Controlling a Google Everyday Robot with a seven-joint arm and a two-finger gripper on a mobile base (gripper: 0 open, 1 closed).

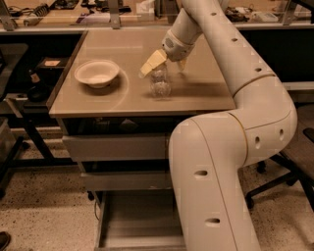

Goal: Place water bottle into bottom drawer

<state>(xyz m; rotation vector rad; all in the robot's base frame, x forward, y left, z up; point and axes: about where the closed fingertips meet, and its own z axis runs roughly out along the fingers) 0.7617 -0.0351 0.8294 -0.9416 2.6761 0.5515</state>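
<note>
The water bottle [160, 83] was not in the drawer; it stood upright on the table top, near the middle and a little towards the front edge.

Nearest the camera, the thick white lower link of the arm [211, 186] filled the right half of the view. It hid the right side of the drawer stack. Low beside it, the bottom drawer [140, 218] was pulled out over the speckled floor [39, 215], its plain grey floor and low left rail in sight. Above it sat the two upper drawers [117, 147], both pushed in, one over the other.

The tan table [117, 105] lay above the drawers. The bottle rested on it, clear and crinkled, with light glinting off its lower half. A white bowl [97, 73] stood to the bottle's left, apart from it and somewhat farther back.

The arm curved up and over from the right and came down at the bottle. The gripper [166, 63] hung over the bottle's top, released and spread. One pale yellow finger [152, 62] slanted along the bottle's upper left side, and the other finger [182, 64] showed to the right and slightly behind, clear of the plastic. Whether the left finger touched the bottle could not be told.

Beyond the table, a cluttered bench [73, 14] ran across the back. To the far right, dark chair legs [274, 181] showed behind the arm.
</note>
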